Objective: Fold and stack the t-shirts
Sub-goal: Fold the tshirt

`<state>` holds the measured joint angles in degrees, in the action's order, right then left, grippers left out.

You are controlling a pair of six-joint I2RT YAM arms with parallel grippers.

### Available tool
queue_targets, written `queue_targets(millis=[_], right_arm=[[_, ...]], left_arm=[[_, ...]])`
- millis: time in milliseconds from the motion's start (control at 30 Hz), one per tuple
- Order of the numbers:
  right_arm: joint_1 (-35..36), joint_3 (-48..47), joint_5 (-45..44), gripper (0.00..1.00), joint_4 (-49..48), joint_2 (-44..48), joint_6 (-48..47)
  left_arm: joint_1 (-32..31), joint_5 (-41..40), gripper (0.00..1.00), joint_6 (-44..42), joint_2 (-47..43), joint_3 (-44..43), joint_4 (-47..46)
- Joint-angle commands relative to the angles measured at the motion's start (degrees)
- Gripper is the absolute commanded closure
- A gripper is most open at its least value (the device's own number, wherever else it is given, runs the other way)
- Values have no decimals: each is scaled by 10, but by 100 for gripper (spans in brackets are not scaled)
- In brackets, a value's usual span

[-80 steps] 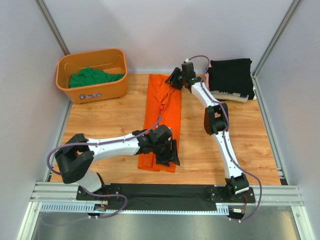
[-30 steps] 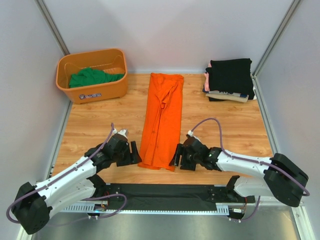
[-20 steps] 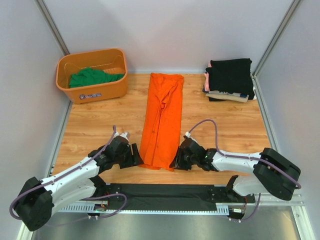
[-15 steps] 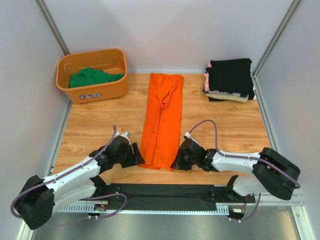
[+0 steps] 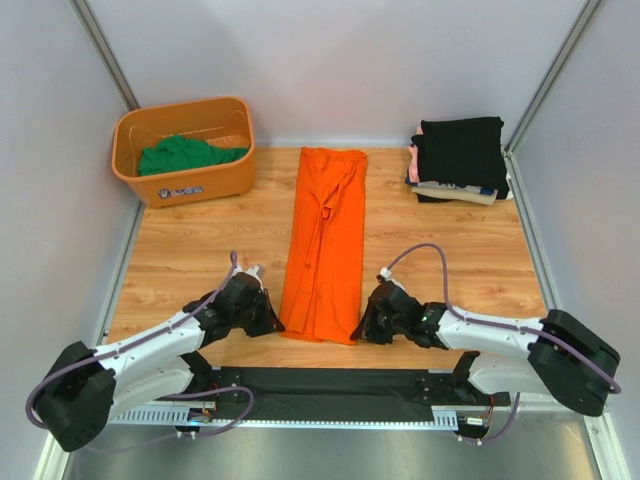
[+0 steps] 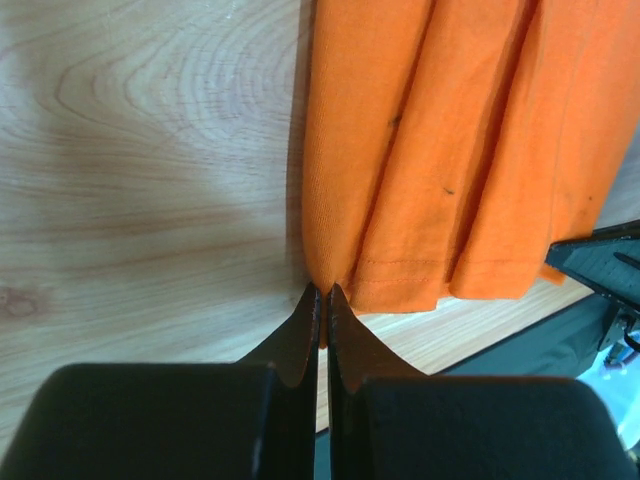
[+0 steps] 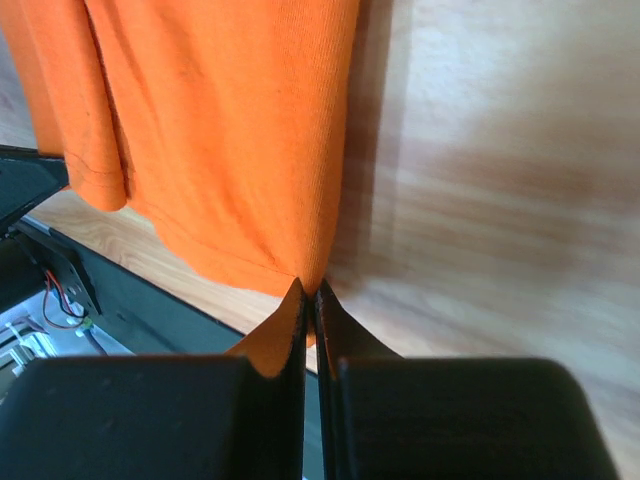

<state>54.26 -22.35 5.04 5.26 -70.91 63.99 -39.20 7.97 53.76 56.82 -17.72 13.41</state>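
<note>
An orange t-shirt point(image 5: 325, 240) lies folded into a long narrow strip down the middle of the table. My left gripper point(image 5: 272, 322) is shut on the strip's near left corner point(image 6: 325, 285); a sliver of orange cloth shows between the jaws. My right gripper point(image 5: 362, 327) is shut on the near right corner point(image 7: 310, 283) in the same way. A green t-shirt point(image 5: 185, 155) lies crumpled in the orange basket point(image 5: 180, 185). Folded t-shirts, a black one point(image 5: 460, 150) on top of pale ones, form a stack at the back right.
The basket stands at the back left against the wall. A black strip point(image 5: 320, 385) and a metal rail point(image 5: 110, 385) run along the table's near edge, just in front of both grippers. Grey walls enclose the table on three sides.
Both grippers slid inward to the orange shirt's near corners and shut on them. Earlier still, both arms left the strip and swung back to the near edge.
</note>
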Motion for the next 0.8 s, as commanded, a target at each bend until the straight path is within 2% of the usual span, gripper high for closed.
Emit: queue_targets(millis=[0, 167, 267, 367, 400, 433, 533, 567, 767], right_arm=[[9, 8, -29, 100, 87, 62, -9], [46, 1, -68, 100, 193, 168, 10], [72, -13, -83, 100, 239, 208, 29], [74, -45, -113, 100, 281, 239, 25], [62, -85, -162, 100, 321, 245, 0], [62, -100, -163, 100, 321, 242, 0], [-1, -138, -145, 100, 329, 208, -60], [-20, -163, -137, 100, 329, 195, -95], [-159, -273, -78, 100, 300, 78, -197]], left_arm=[[-20, 14, 100, 20, -49, -3, 32], [-110, -24, 100, 78, -122, -25, 110], [-148, -39, 100, 104, -132, -56, 142], [-151, -58, 100, 95, -132, -105, 186], [-149, -127, 100, 69, -122, -162, 235], [-149, -128, 100, 69, -122, -163, 235], [-123, -145, 100, 12, -77, -243, 275], [-95, -139, 100, -17, -51, -274, 276], [7, -83, 100, -97, 74, -357, 228]])
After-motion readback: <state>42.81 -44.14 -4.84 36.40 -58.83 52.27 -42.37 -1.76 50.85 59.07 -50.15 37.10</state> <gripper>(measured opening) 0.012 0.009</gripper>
